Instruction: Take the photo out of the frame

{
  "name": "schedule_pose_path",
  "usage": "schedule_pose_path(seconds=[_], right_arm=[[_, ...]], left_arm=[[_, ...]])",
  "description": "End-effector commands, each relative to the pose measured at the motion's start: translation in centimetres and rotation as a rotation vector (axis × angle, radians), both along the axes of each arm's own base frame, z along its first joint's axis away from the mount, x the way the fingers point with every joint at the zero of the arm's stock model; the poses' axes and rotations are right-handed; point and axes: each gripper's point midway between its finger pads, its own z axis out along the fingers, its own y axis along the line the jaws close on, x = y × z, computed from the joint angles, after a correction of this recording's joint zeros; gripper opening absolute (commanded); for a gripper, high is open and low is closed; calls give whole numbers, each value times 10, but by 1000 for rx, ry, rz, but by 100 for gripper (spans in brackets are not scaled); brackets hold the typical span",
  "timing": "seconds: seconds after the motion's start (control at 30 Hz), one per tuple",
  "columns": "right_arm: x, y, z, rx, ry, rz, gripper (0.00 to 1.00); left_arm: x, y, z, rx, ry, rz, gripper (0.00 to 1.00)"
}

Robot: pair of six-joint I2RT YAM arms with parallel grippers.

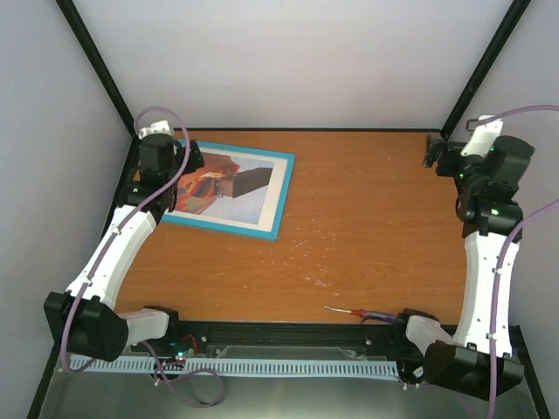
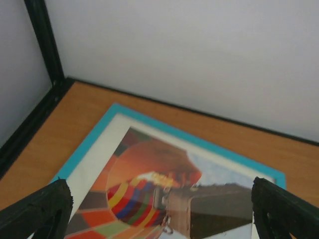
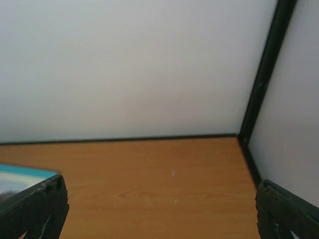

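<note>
Left gripper [image 1: 166, 164]: your jaws stood spread wide with nothing between them. Both black fingertips [image 2: 40, 211] showed at the bottom corners of the left wrist view, well apart.

The frame [image 1: 262, 232]: turquoise-fronted, it lay flat and face up on the table [image 1: 376, 227], under and ahead of your left gripper and turned a little askew to the table's far edge. Seen from the top, that gripper hung over the frame's left end. Neither fingertip touched the frame.

The photo [image 2: 149, 174]: a balloon striped in red, orange and blue with a brownish basket, it sat inside the frame, bordered by a white mat [image 2: 97, 159]. In the left wrist view it lay between your two fingers and just beyond them — balloon nearer the finger at the left of the view, basket nearer the one at the right.

Right gripper [image 1: 439, 153]: jaws likewise fully parted and empty, held above the table near its far right corner. The frame lay well off to this gripper's left. Only a sliver of turquoise corner showed just above one finger in the right wrist view; ahead of the gripper lay bare table and a white wall [image 3: 139, 64].

Sundry: a slim tool [image 1: 354, 312], red and purple, lay at the table's near edge, behind your right gripper and beside that arm's base, well apart from the frame.
</note>
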Motion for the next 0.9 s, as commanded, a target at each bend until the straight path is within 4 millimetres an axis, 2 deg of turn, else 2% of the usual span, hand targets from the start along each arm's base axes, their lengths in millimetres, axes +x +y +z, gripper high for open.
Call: schedule_pose_path(seconds=[0.0,0.13,0.23,0.37,0.53,0.67,0.87], right_arm=[[16,29,-40,19,72,128,100],[22,64,-95,-17,185,304,100],[21,88,-136,-22,278,415,100],[12,118,-177,-26,366,552,97],[-3,145,-213,-31,429,683,91],[-10,153,-235,-44,466,725,90],[-15,166,-251,-26,503,799,88]], left_arm=[[-7,7,-26,-131,1,-51,94],[-22,5,-79,-168,119,-102,77],[-35,-12,-113,-194,209,-169,65],[-51,-50,-146,-196,311,-268,55],[-67,-100,-174,-165,419,-395,52],[-73,-132,-192,-136,488,-477,53],[-73,-177,-212,-141,557,-618,54]])
